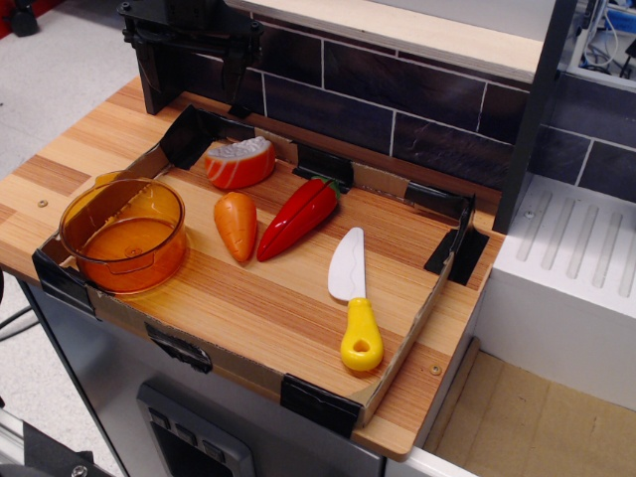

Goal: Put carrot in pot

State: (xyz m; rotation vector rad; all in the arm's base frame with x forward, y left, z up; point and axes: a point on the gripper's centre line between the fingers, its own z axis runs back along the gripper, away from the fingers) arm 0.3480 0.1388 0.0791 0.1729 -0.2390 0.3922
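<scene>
The short, stubby orange plastic carrot (237,225) lies flat on the striped wooden worktop (298,298), with its blunt tip pointing toward the front edge. It is not in the pot. The round see-through orange plastic pot (123,236) stands upright to the left of the carrot, near it but not touching. Nothing can be seen inside the pot.

Just to the right of the carrot lies a long shiny red chili pepper (297,218) with a small green stem. It slants beside the carrot, very close. Behind the carrot, near the back wall, sits an orange-and-white sliced wedge (240,163).

Further right lies a toy knife (352,298) with a white blade and a yellow handle. The handle points toward the front.

A low brown cardboard rim (248,370) with black tape at the corners runs around all these things.

The black robot arm (194,45) hangs at the top left, above the back of the worktop, well apart from the carrot. Its fingers are holding nothing, and they are wide open.
</scene>
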